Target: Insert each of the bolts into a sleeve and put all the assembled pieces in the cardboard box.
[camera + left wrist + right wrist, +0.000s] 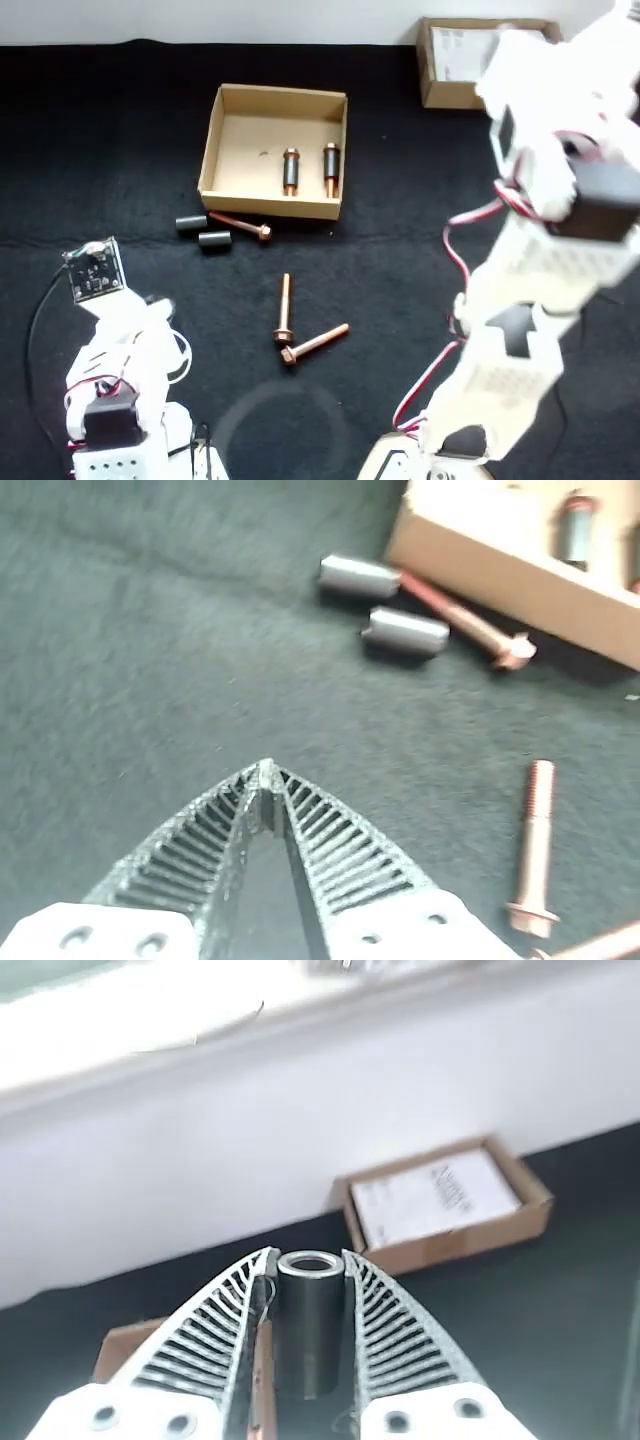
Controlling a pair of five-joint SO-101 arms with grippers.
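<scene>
Right end effector (308,1263) pinches a sleeve (310,1345) lengthwise. The left end effector (268,780) is pressed together, closer to the loose bolts (285,305) near the box (262,204).

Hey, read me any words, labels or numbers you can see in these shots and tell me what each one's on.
White sheet in the small cardboard box: lines of dark print, too blurred to read.
Circuit board on an arm's wrist: no readable marking.
Nothing else carries readable text.
</scene>
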